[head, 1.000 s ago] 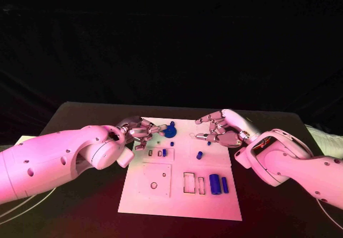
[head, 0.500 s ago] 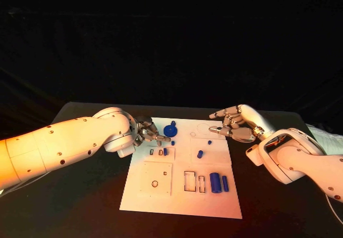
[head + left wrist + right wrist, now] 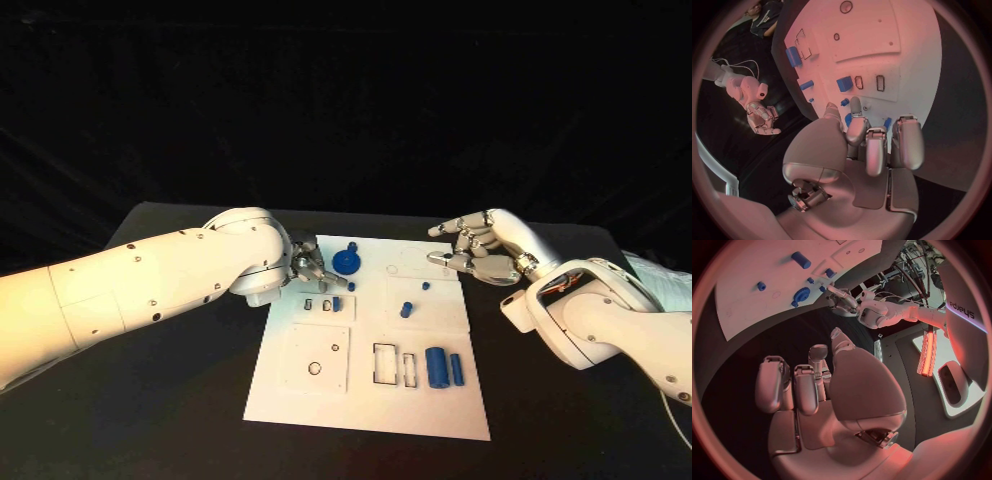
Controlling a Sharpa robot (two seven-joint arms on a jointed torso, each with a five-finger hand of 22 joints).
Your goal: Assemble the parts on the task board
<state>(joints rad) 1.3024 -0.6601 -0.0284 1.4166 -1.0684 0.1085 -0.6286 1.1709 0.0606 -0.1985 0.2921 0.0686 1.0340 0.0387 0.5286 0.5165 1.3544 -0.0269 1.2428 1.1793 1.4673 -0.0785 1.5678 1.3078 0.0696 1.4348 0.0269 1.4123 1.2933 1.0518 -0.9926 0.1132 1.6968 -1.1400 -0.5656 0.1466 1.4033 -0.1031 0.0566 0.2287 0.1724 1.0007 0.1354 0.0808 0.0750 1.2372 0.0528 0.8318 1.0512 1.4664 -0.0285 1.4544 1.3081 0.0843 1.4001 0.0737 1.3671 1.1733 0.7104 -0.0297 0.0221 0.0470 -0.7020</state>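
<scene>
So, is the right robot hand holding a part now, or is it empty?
Empty. The right robot hand hovers at the white board's far right corner; its wrist view shows the fingers curled with nothing between them.

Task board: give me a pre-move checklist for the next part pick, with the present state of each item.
1. Left hand free of parts: cannot tell; its fingers are curled over the task board's far left corner.
2. Right hand free: ok; nothing shows in it in the right wrist view.
3. Right hand off the board: ok; it hangs above the far right edge.
4. Large blue cylinder reachable: ok; it lies uncovered beside the thin blue bar.
5. Round blue part unobstructed: not ok; left fingers crowd it.
</scene>
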